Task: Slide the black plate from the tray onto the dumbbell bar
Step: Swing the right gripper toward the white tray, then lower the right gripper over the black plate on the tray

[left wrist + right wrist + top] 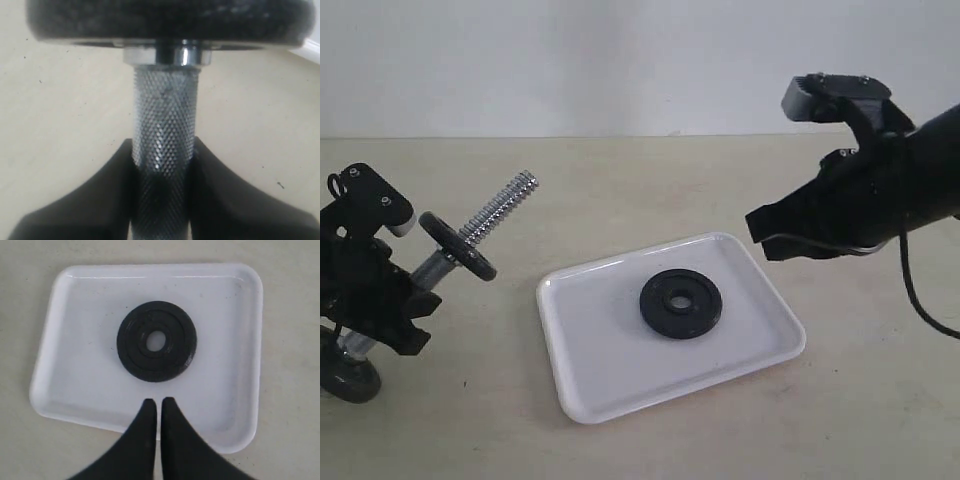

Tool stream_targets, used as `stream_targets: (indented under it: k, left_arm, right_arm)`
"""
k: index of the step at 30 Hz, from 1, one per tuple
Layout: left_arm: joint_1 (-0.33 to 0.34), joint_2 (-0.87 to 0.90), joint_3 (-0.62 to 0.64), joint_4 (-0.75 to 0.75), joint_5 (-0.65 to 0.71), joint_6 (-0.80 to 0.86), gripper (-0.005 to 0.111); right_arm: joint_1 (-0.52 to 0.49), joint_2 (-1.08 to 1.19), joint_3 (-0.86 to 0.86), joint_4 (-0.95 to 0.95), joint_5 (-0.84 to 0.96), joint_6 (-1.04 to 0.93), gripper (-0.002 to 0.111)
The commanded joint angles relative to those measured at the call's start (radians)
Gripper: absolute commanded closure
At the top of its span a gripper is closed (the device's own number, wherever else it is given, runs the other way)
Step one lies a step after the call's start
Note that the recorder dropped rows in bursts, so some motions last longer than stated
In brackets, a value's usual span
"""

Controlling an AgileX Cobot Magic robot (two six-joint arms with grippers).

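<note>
The black plate [681, 303] [156, 341] lies flat in the middle of the white tray [610, 375] [227, 315]. At the left, my left gripper [408, 300] [162, 165] is shut on the knurled middle of the dumbbell bar [498, 214] [164, 120], which tilts up to the right with its threaded end free. One black disc [458, 246] [165, 20] sits on the bar above the grip, another [348, 378] at its low end. My right gripper [760, 235] [159, 402] hovers above the tray's right side, shut and empty, short of the plate.
The beige tabletop [650, 180] runs back to a pale wall [620, 60]. Bare table lies between the bar's threaded tip and the tray's left rim, and in front of the tray.
</note>
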Motion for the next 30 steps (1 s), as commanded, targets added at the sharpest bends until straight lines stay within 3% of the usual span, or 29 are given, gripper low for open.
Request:
stream_targets:
  k: [1, 2, 4, 7, 9, 11, 14, 15, 30]
  left_arm:
    - [0.0, -0.057, -0.031, -0.036, -0.005, 0.003, 0.102]
    - [0.0, -0.057, -0.031, -0.036, -0.005, 0.003, 0.102]
    - [0.0, -0.057, -0.031, -0.036, -0.005, 0.003, 0.102]
    - [0.0, -0.057, -0.031, -0.036, -0.005, 0.003, 0.102]
    - [0.0, -0.057, -0.031, -0.036, -0.005, 0.003, 0.102]
    - [0.0, -0.057, -0.031, -0.036, -0.005, 0.003, 0.102]
    - [0.0, -0.057, -0.031, -0.036, -0.005, 0.003, 0.102]
    - [0.0, -0.057, -0.031, -0.036, -0.005, 0.003, 0.102]
    - [0.0, -0.057, -0.031, -0.036, -0.005, 0.003, 0.102]
  right_arm:
    - [0.112, 0.06, -0.059, -0.109, -0.026, -0.011, 0.108]
    - [0.133, 0.077, -0.066, -0.133, -0.044, -0.011, 0.107]
    - [0.176, 0.112, -0.082, -0.138, -0.078, 0.003, 0.091]
    - [0.186, 0.161, -0.088, -0.145, -0.161, 0.123, 0.029]
    - [0.186, 0.18, -0.088, -0.175, -0.175, 0.193, 0.016]
    - [0.186, 0.193, -0.088, -0.205, -0.175, 0.232, 0.02]
    - [0.186, 0.229, -0.1, -0.254, -0.129, 0.237, 0.039]
    - [0.186, 0.241, -0.108, -0.267, -0.105, 0.237, 0.041]
    - [0.186, 0.47, -0.412, -0.435, 0.211, 0.372, 0.038]
